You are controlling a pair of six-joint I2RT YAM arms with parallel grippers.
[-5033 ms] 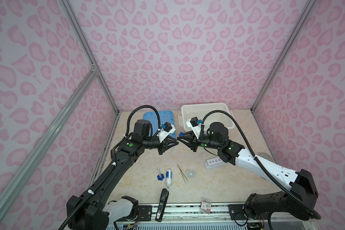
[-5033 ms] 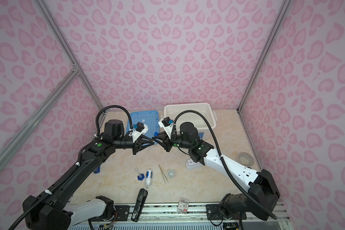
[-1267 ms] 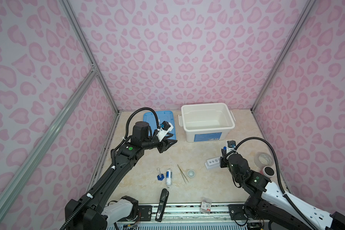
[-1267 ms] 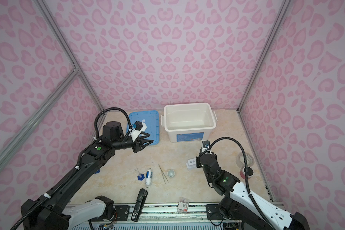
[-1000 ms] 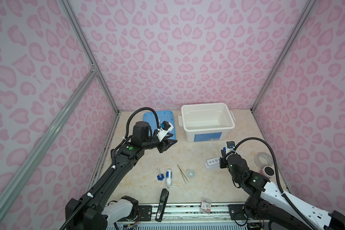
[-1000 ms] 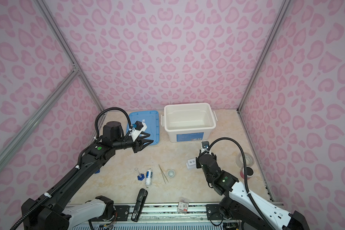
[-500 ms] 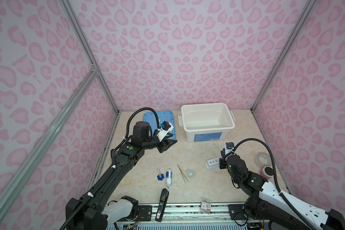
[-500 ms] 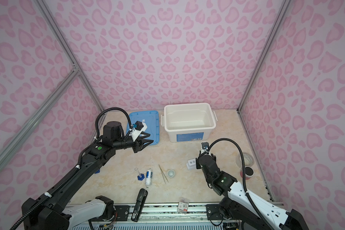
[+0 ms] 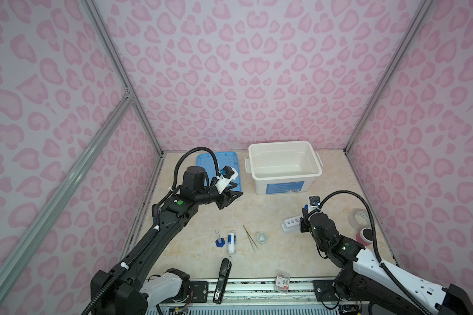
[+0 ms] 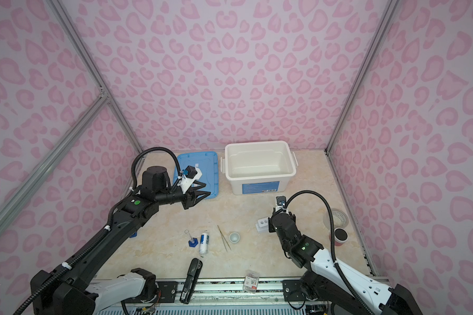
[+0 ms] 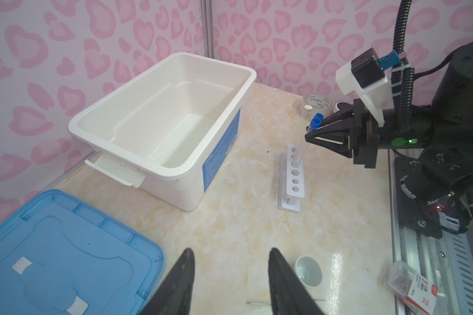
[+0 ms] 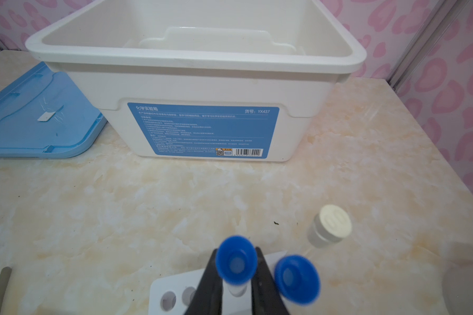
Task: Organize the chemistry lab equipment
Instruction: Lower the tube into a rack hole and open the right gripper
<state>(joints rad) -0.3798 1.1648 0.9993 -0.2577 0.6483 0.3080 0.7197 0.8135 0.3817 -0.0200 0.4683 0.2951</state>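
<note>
- right pincer (image 12: 235, 253) is clenched on a blue-capped tube (image 12: 236, 266), which seems to stand in a hole of the white rack (image 11: 294, 177); its foot is blurry.
- a second blue-capped tube (image 12: 296, 278) and a white-capped tube (image 12: 331, 227) stand just beside it.
- left pincer (image 11: 231, 252) hangs over the surface (image 11: 230, 212), released, grasping nothing.
- tiny cup (image 9: 262, 236), tweezers (image 9: 250, 236) and bottle (image 9: 231, 241) rest on the surface, well apart from the white box (image 9: 257, 180).
</note>
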